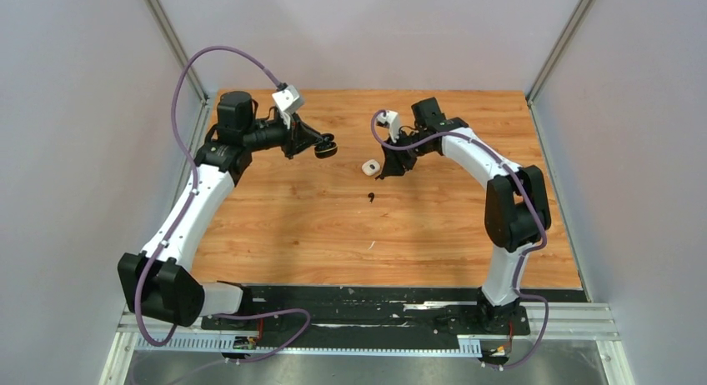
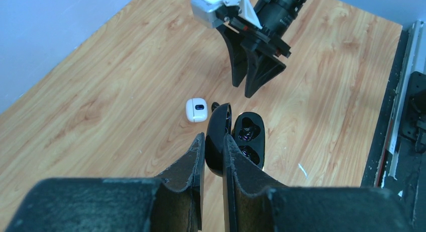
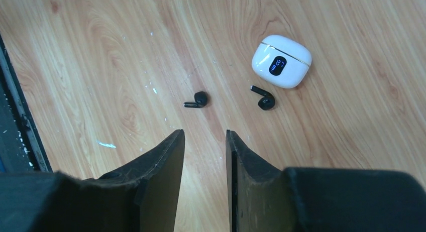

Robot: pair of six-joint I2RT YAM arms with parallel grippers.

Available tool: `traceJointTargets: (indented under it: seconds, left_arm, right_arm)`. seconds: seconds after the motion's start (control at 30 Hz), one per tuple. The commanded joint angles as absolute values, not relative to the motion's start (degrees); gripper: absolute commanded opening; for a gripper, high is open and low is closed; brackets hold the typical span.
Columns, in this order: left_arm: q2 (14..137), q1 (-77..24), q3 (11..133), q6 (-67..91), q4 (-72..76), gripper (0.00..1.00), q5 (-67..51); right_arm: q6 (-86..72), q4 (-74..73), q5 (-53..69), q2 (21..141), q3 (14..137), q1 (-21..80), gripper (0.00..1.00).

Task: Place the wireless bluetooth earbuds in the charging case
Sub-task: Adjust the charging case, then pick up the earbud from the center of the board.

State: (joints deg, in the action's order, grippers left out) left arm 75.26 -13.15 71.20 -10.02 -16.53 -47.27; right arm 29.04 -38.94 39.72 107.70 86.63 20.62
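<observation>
My left gripper (image 2: pixel 214 139) is shut on the lid of an open black charging case (image 2: pixel 249 136), held above the table; its two cavities look empty. Two black earbuds (image 3: pixel 197 100) (image 3: pixel 263 98) lie on the wood just ahead of my right gripper (image 3: pixel 205 134), which is open with nothing between its fingers. In the top view one black earbud (image 1: pixel 370 197) shows below that gripper (image 1: pixel 390 170). A closed white charging case (image 3: pixel 281 61) rests beside the right-hand earbud. No white earbuds are in view.
A small pale scrap (image 3: pixel 106 144) lies on the wooden table (image 1: pixel 283 227) toward the near side. The black base strip (image 1: pixel 375 306) runs along the front edge, and grey walls enclose the table on three sides.
</observation>
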Motion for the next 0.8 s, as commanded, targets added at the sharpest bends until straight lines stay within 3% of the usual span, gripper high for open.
traceJointTargets:
  seconds: [0.0, 0.37, 0.53, 0.77]
  left_arm:
    - [72.4, -13.0, 70.8, -7.5, -14.0, 0.00, -46.4]
    - [71.8, -12.9, 69.6, -5.9, -12.2, 0.00, -45.6]
    - [70.9, -12.7, 68.8, -5.7, -11.8, 0.00, -45.2]
    - [69.9, -12.6, 67.4, -5.2, -11.4, 0.00, -45.1]
  right_arm:
    - [30.8, -38.1, 38.5, 109.9, 88.0, 22.5, 0.34]
    - [20.2, -34.9, 32.8, 116.3, 88.8, 27.6, 0.33]
    - [18.7, -33.4, 27.8, 117.2, 87.8, 29.6, 0.40]
    - [17.4, -32.3, 24.5, 118.2, 87.5, 30.5, 0.35]
